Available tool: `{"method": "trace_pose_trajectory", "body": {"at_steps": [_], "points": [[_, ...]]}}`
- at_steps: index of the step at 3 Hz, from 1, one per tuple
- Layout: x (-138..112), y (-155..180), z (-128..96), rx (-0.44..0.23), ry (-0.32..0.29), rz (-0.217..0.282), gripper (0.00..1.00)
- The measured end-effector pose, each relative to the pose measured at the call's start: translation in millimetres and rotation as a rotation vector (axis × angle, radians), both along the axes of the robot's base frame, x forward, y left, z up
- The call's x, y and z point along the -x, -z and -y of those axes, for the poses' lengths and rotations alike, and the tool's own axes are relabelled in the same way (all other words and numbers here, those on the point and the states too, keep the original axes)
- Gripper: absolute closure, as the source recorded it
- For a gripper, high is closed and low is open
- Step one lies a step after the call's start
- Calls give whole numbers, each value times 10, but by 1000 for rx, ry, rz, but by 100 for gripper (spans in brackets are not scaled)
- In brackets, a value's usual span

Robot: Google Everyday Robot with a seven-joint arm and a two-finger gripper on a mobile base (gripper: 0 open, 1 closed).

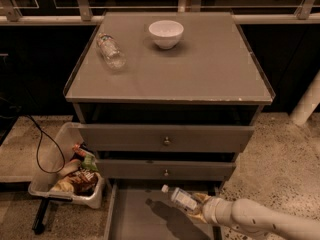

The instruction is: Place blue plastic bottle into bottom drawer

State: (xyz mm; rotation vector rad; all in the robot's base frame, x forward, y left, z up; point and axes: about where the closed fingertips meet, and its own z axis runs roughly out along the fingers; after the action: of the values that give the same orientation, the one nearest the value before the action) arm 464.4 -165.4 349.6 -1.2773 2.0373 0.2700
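Note:
The blue plastic bottle [181, 198], with a white cap and pale label, is held tilted with its cap up and to the left. It hangs just above the open bottom drawer [137, 216], a shallow grey tray pulled out at the foot of the cabinet. My gripper [196, 207] reaches in from the lower right on a white arm and is shut on the bottle's lower end. The bottle's shadow falls on the drawer floor.
A white bowl [166, 33] and a clear crinkled bottle [110, 49] lie on the cabinet top [200, 74]. The two upper drawers [165, 139] with knobs are nearly shut. A white bin of snacks [70, 176] and a black cable [42, 149] are on the floor at the left.

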Motion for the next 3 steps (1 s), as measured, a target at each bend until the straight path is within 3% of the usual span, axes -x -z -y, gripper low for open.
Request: {"method": "trace_pose_trajectory", "body": {"at_steps": [1, 3], "points": [[-185, 422, -62, -55, 21, -23, 100], [-208, 593, -90, -17, 37, -28, 100]]}}
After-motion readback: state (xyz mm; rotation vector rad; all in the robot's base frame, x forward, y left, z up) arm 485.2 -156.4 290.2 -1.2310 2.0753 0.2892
